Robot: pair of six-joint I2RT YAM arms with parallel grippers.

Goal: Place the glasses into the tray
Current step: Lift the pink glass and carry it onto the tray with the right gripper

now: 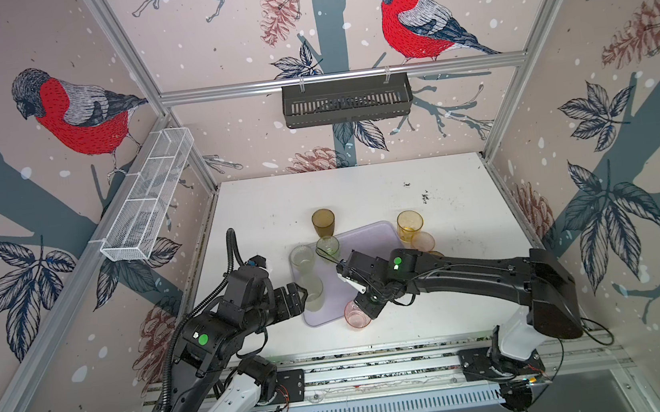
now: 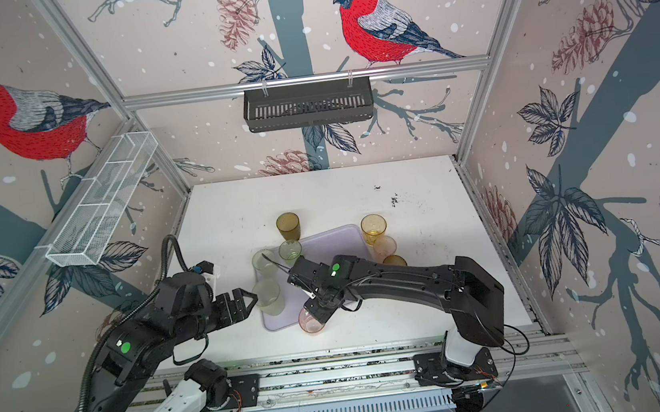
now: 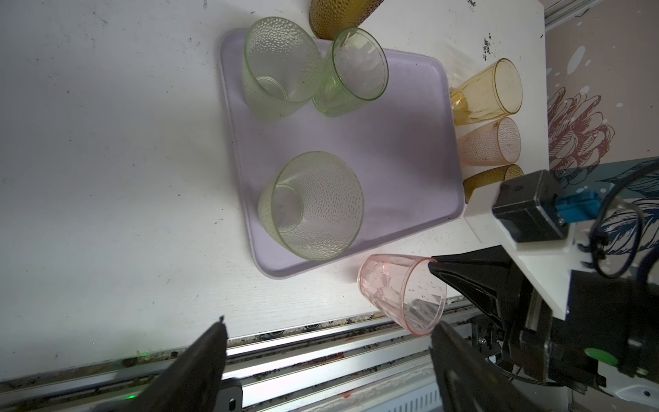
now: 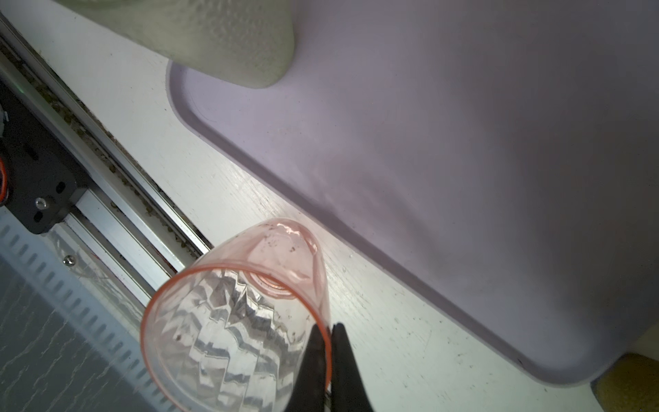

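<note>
the right arm (image 1: pixel 473 271) reaches across the near right part of the tray (image 3: pixel 392 160) and hides part of the row of glasses beside it. the left gripper (image 1: pixel 302 297) hangs just beside the tray's left rim, close to the near pale green glass (image 3: pixel 313 207), with its fingers spread wide and nothing between them. the right gripper (image 4: pixel 328 330) is pinched on the rim of the pink glass (image 3: pixel 396 285), one finger inside the mouth and one outside. that glass is just outside the tray's near rim, not in the tray.

there are eight glasses in all. three stand in the tray: the near pale green glass, the far pale green glass (image 3: pixel 278 67) and the brighter green glass (image 3: pixel 353 71), the last two close together at the far left corner. five are outside: the pink one, a far brown glass (image 1: pixel 323 222) just beyond the far rim, and the amber-yellow glass (image 3: pixel 485 92), peach glass (image 3: pixel 488 142) and second brown glass (image 3: pixel 488 176) in a row along the right rim.

the tray's middle and right side are bare. the pink glass is near the front edge of the table (image 1: pixel 456 306), by the aluminium rail (image 1: pixel 379 371).
</note>
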